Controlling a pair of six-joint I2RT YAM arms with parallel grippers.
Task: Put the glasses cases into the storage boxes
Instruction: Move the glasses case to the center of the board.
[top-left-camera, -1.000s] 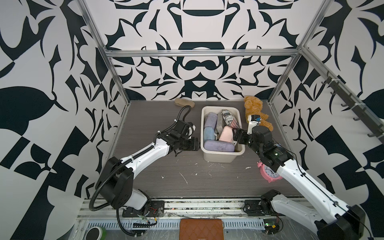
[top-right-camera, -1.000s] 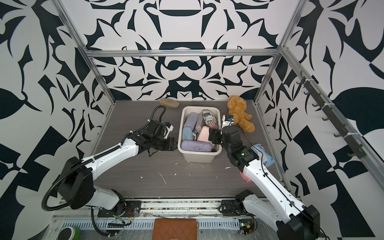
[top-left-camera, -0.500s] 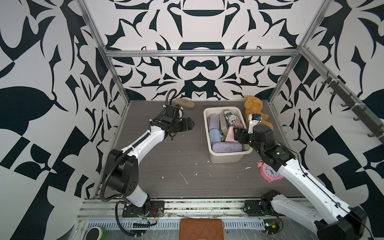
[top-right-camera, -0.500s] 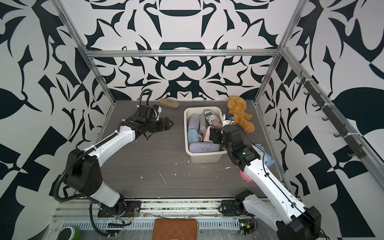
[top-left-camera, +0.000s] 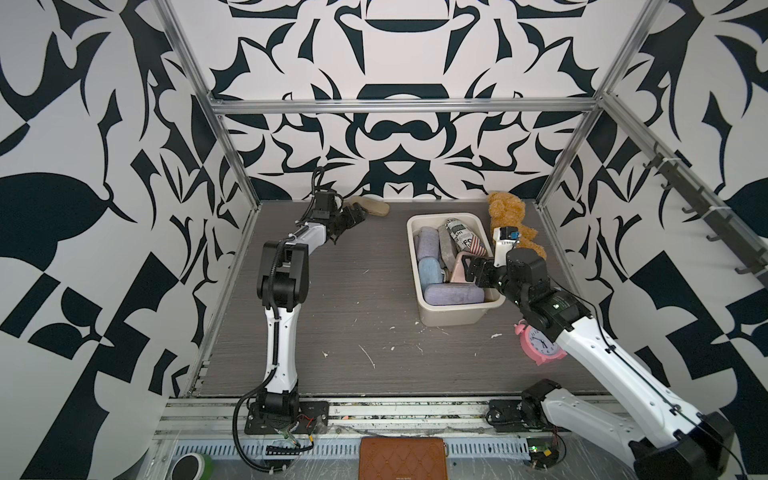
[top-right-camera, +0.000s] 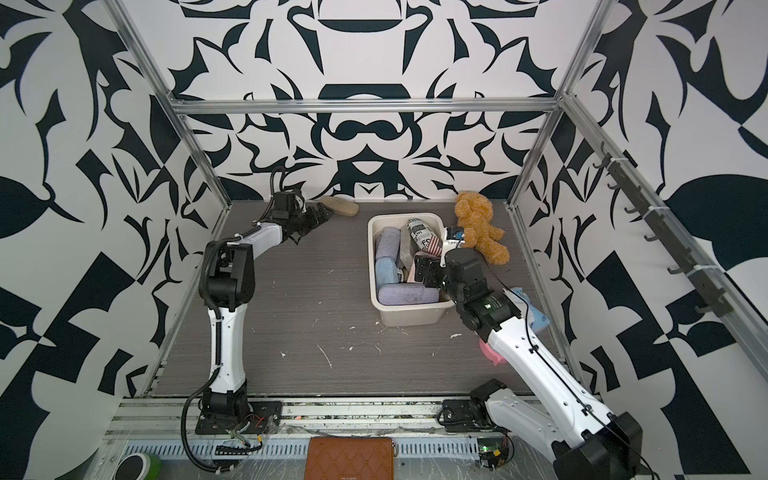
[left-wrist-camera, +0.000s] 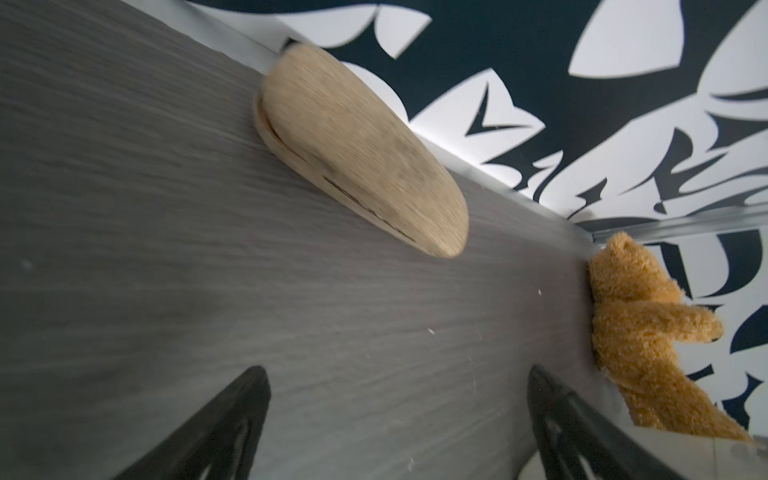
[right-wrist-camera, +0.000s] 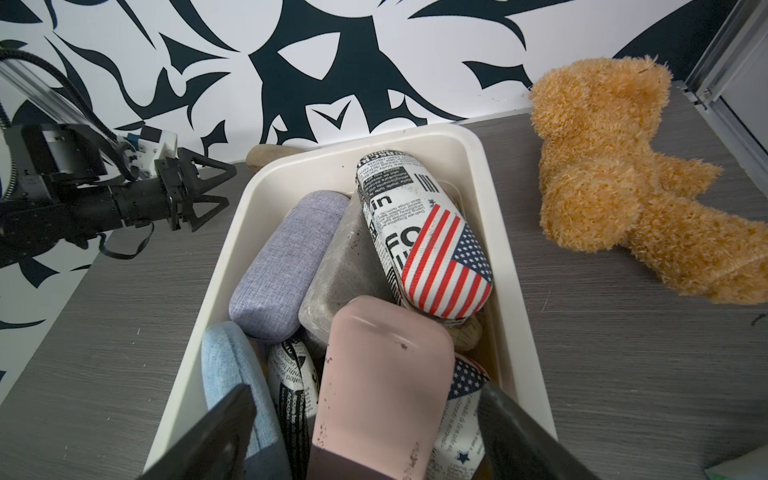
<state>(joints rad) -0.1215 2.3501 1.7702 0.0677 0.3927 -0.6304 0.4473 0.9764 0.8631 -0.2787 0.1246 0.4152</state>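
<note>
Left wrist view: tan case (left-wrist-camera: 357, 153) is seen left of the tub (top-left-camera: 453, 318), left tool (left-wrist-camera: 397, 370) spread wide before it; its narrow width should be straddled. Right tool (right-wrist-camera: 365, 388) is parted, flanking the pink case (right-wrist-camera: 386, 345) in the tub.

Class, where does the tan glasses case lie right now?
In both top views the tan glasses case lies by the back wall, left of the storage tub, just ahead of the open left pincer.

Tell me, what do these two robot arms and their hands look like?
The left arm and right arm have white tube-like links with chunky black joints and black cables alongside. The left hand and right hand are black, each with two pointed, triangular open-frame fingers.
</note>
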